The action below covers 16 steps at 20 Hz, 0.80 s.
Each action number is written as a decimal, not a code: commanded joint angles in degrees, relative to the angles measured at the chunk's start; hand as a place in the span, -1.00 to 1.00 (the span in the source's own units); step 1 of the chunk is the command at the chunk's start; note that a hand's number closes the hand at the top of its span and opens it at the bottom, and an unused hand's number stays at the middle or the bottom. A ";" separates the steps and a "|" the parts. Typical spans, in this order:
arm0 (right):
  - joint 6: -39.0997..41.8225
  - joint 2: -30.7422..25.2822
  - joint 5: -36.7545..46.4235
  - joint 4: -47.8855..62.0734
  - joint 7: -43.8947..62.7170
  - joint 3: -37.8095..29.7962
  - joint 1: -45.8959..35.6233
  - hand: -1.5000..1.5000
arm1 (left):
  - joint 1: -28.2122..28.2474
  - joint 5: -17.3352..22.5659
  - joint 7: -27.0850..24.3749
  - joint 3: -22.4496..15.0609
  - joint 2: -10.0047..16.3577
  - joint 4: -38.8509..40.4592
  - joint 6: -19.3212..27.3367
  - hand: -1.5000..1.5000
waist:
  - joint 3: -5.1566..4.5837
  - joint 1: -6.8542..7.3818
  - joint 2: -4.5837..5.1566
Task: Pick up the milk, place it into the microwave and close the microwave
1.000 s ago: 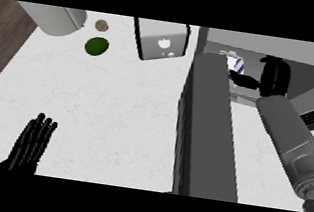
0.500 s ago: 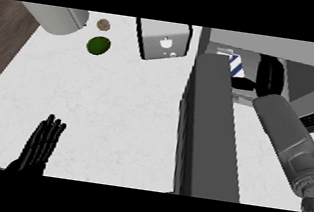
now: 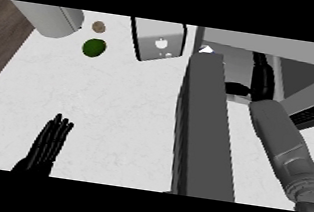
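One milk, only a white corner seen by us, mostly hidden by the open door of the microwave (image 3: 229, 67) | right hand's hold: we cannot tell | left hand (image 3: 46, 145) resting lower left, fingers straight | we judge the milk light, stiff-sided, crushable; hold mid-body | counted: one microwave, one open door (image 3: 201, 129), two hands

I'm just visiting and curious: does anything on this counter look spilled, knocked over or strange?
Nothing stands out. The microwave door stands open with the right hand reaching inside; the left hand rests open at lower left.
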 commanded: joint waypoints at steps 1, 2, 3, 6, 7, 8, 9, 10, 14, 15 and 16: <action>4.27 -0.66 -2.61 -0.62 -4.40 -2.57 2.70 -1.00 | 0.28 -1.30 -0.17 -2.02 -1.46 -0.84 0.84 -1.00 | 0.02 -0.53 -0.21; 5.16 -0.87 -3.08 -0.17 -2.86 -3.07 1.41 -1.00 | -0.45 -1.77 0.24 -2.02 -0.90 0.08 0.42 -1.00 | -0.03 -0.71 -0.30; 5.16 0.29 -3.97 -0.83 -6.45 -3.89 4.24 -1.00 | -1.48 0.09 0.66 0.54 0.72 -0.81 -0.88 -1.00 | 0.00 -0.96 -0.29; 8.37 0.77 -5.62 -0.76 -10.08 -5.41 7.63 -1.00 | -0.08 -1.73 0.10 -1.61 -0.56 -0.27 0.17 -1.00 | -0.06 -1.71 -0.80; 11.50 -1.47 -6.02 -0.39 -6.90 -5.75 4.92 -1.00 | 0.12 -3.84 0.22 -3.42 -2.08 -0.67 2.06 -1.00 | -0.11 -2.07 -1.13; 8.57 1.90 -6.40 -0.44 -9.22 -6.17 6.80 -1.00 | -0.59 -1.64 4.01 -1.92 0.28 -4.12 0.41 -1.00 | -0.03 -1.67 -0.93; 11.64 -0.02 -6.69 -0.50 -8.59 -6.38 6.12 -1.00 | -2.92 -2.46 3.27 -2.19 -2.30 -0.80 1.87 -1.00 | -0.12 -2.52 -1.11; 11.81 0.13 -6.45 -0.17 -10.32 -6.16 8.30 -1.00 | -3.68 -2.53 3.11 -2.26 -2.71 0.31 1.72 -1.00 | -0.14 -2.76 -1.14; 14.23 0.53 -7.66 -0.72 -14.26 -7.25 11.10 -1.00 | -4.46 -2.87 1.64 -2.04 -3.07 3.15 0.99 -1.00 | -0.15 -2.88 -1.24; 16.56 0.81 -8.03 -1.08 -15.28 -7.32 12.10 -1.00 | -8.18 -3.86 7.83 -2.67 -4.48 0.70 3.34 -1.00 | -0.15 -3.77 -1.53; 18.07 1.64 -8.58 -1.07 -15.83 -7.69 12.40 -1.00 | -7.11 -3.79 5.06 -2.05 -3.69 2.92 2.13 -1.00 | -0.17 -3.60 -1.56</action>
